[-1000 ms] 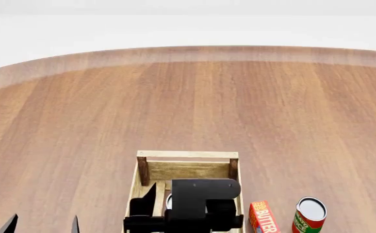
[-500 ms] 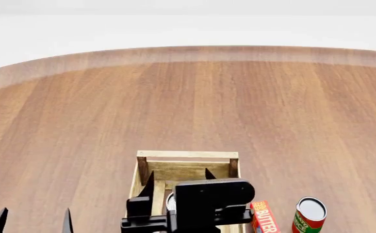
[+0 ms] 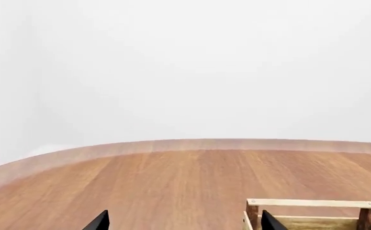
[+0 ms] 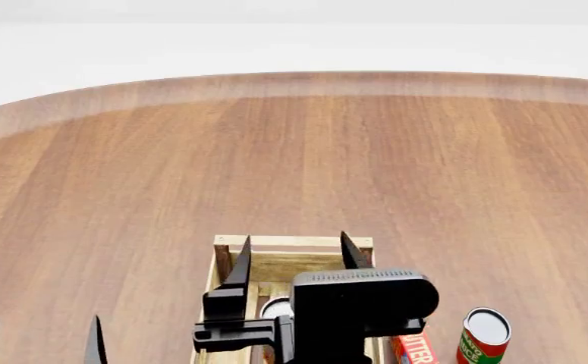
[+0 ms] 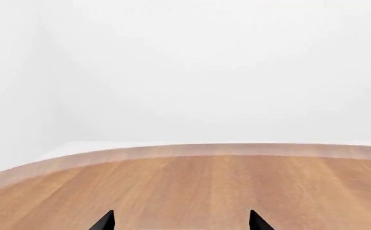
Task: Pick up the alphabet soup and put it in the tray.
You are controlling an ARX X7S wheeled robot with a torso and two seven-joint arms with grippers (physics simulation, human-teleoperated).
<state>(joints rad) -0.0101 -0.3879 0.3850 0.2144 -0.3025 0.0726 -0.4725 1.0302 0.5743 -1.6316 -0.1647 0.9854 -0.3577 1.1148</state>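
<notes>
I count one tray [image 4: 291, 242] on the round wooden table [image 4: 294, 167], with my right gripper [image 4: 297, 258] above it, its two fingers spread and holding nothing. One alphabet soup [image 4: 275, 308] shows only its silver-white top inside the tray, beneath my arm. Outside, to the right, stand one butter box [image 4: 416, 348] and one red and green can [image 4: 484, 336]; my left gripper [image 4: 39, 334] is spread low at left.
</notes>
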